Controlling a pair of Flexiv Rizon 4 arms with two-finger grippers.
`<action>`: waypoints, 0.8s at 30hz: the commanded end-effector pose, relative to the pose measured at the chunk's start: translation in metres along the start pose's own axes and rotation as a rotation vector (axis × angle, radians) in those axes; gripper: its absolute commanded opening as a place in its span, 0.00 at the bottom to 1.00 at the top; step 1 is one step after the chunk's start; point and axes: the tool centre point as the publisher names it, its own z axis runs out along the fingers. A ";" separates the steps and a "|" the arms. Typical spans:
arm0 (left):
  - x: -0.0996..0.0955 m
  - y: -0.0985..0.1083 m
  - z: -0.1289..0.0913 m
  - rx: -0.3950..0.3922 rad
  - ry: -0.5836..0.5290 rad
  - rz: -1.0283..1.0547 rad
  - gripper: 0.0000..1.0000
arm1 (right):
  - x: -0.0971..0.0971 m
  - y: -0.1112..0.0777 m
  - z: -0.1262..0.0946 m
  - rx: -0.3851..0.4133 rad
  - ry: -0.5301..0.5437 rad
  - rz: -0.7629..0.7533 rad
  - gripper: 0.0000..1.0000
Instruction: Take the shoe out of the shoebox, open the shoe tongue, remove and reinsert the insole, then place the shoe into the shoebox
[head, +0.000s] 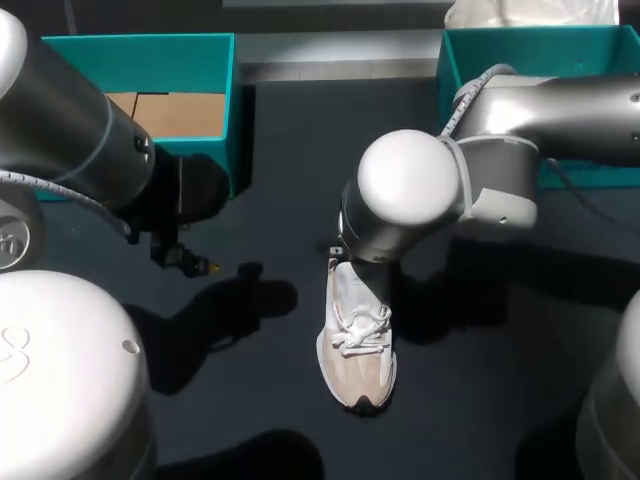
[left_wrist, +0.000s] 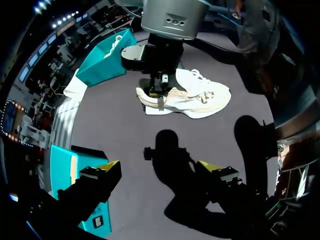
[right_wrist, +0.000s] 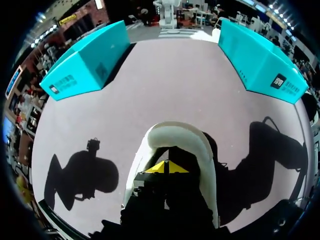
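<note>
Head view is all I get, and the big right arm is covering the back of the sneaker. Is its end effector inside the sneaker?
Observer: Yes. The right wrist view shows the right end effector down in the heel opening of the sneaker.
Operator: Is it pinching something?
Observer: Its yellow tips meet, but I can't see anything between them.
Operator: What about my left one?
Observer: The left wrist view shows the left end effector wide open over the table, holding nothing and well apart from the sneaker.

2 silver-grey arms (head: 560, 110), white-capped joints, yellow-tipped jaws
</note>
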 end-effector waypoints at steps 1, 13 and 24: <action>0.002 0.001 -0.001 0.001 -0.001 0.001 1.00 | -0.009 0.002 -0.006 -0.018 -0.002 0.012 0.00; 0.002 0.001 -0.001 0.001 -0.001 0.001 1.00 | -0.007 -0.007 0.023 -0.005 -0.032 0.019 0.00; 0.002 0.001 -0.001 0.001 -0.001 0.001 1.00 | -0.012 -0.003 0.014 -0.003 -0.037 0.041 0.00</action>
